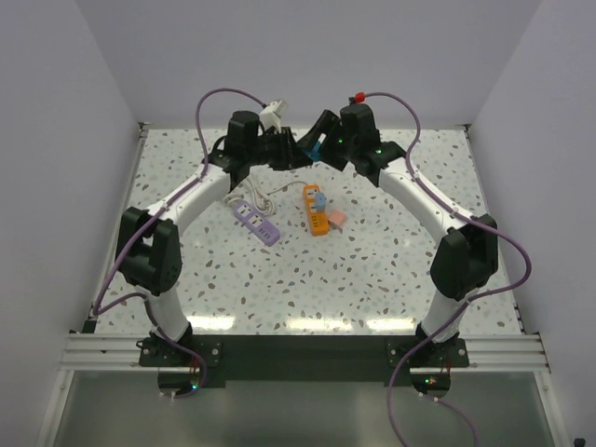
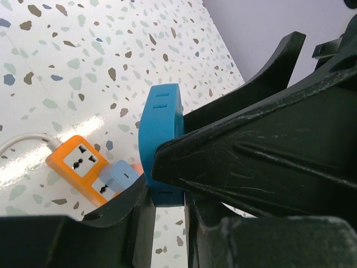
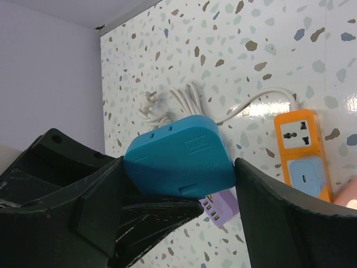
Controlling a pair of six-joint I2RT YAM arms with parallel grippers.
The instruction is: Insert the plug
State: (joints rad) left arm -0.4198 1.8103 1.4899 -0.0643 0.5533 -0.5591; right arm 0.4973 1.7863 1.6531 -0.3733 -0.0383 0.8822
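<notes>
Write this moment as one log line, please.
phase: blue plug held in air | right hand: closed on it | left hand: at its end, grip unclear | orange power strip: on table, one socket free

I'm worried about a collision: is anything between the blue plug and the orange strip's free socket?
Nothing visible does. The blue plug is up in the air, and the orange power strip's end socket lies bare; a light blue plug fills only the neighbouring socket.

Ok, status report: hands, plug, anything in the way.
Right hand shut on blue plug, raised midair. Left hand at plug's end, grip unclear. Orange power strip on table, a socket free. Nothing blocking.
</notes>
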